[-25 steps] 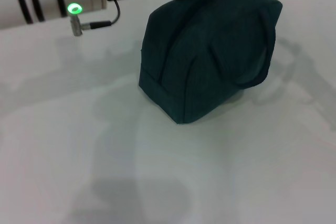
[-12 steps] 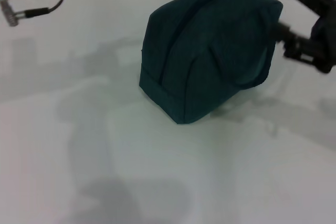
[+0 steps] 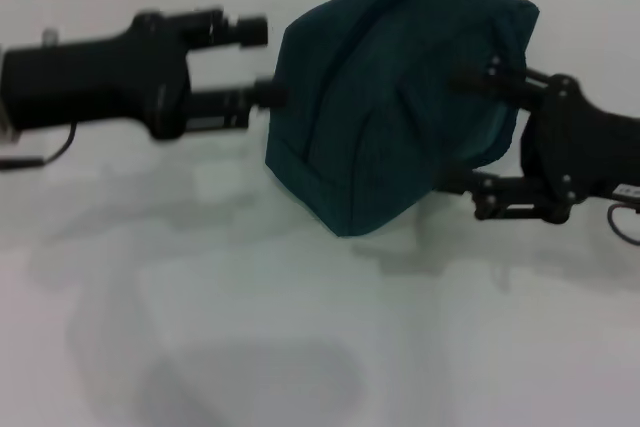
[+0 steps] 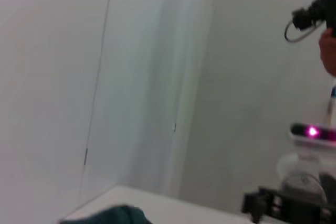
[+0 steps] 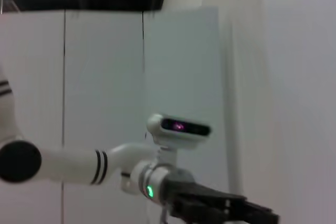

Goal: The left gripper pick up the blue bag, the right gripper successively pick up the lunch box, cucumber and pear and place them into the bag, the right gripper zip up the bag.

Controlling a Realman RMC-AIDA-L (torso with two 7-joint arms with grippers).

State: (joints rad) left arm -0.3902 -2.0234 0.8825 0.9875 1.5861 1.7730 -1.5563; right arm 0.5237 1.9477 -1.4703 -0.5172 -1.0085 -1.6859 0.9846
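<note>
While the blue bag sits flanked, the left gripper, fingers parted, is seen in the air above its left side; the right gripper, also spread, hovers above its right.

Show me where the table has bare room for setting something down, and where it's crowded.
The table is bare across the whole near half, in front of the blue bag. It is crowded at the bag's flanks: the left gripper is open at its left side and the right gripper is open in the air above its right side.
</note>
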